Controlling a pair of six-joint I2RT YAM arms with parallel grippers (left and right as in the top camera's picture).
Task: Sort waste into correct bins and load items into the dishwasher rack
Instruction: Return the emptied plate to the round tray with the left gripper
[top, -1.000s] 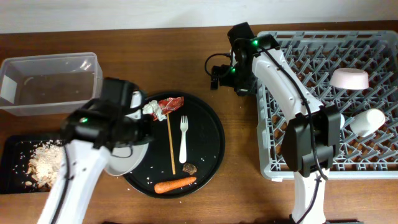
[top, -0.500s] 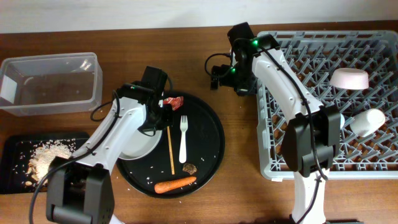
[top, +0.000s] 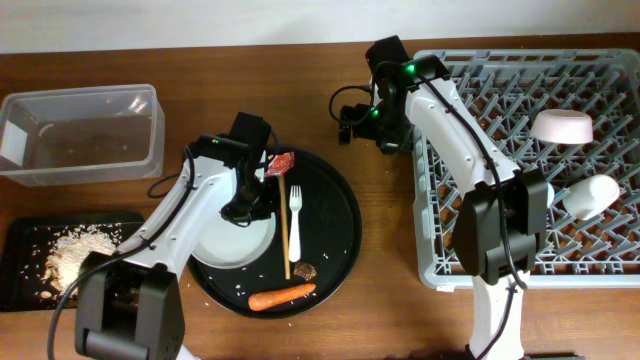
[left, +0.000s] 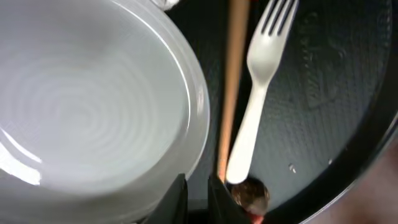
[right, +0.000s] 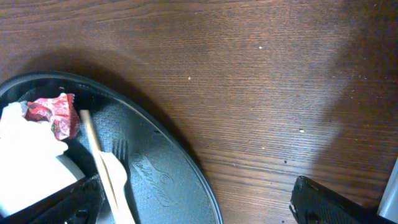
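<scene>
My left gripper is down at the upper right rim of the white plate on the round black tray, its jaws nearly closed on that rim. Beside the plate lie the wooden stick, the white fork, the brown lump and the carrot. The red wrapper lies by the gripper, with the white paper next to it. My right gripper is open and empty over bare table left of the rack.
The clear tub stands at the back left. The shallow black tray with beige crumbs is at the front left. A white bowl and a white cup sit in the rack. The round black tray is in the middle.
My left arm swung from the black crumb tray back to the round tray with the plate. The plate now lies there, and the stick has shifted right against the fork. The right arm has not moved.
</scene>
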